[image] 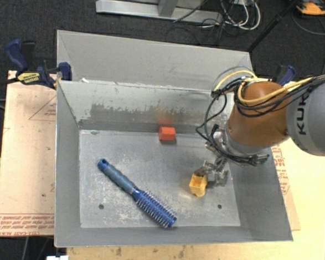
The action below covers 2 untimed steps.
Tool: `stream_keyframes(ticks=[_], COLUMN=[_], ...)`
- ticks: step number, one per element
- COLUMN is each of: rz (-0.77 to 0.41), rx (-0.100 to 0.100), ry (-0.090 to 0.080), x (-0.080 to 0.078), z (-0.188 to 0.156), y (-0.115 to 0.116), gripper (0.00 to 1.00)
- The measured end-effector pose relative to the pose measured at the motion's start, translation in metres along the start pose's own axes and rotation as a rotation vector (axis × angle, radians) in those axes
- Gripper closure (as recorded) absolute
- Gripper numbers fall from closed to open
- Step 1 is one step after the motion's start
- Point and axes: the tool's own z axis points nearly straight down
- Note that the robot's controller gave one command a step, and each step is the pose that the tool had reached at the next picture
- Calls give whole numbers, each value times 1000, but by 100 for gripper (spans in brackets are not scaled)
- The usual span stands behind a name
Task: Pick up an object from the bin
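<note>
Though a blue hairbrush (137, 195) lies at seven o'clock, the small yellow block (197, 184) at four o'clock, just beside my fingers (217, 174), looks light and stiff; I'd pinch its flat sides. Spread or closed, I cannot tell.

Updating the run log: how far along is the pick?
Approach looks done: the end effector sits low in the bin, right beside the small yellow block. In hand: nothing visibly gripped; the block seems to rest on the floor. Left: grasp it and lift it out. The red block and blue brush lie apart, clear of it.
</note>
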Motion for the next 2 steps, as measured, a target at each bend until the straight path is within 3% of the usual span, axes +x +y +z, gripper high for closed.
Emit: stream_keyframes(ticks=[1,2], rz=[-188,-191], rx=[8,12], ry=[-2,-3], x=[-6,-12], z=[-69,-166], y=[-15,-12], gripper=[100,100])
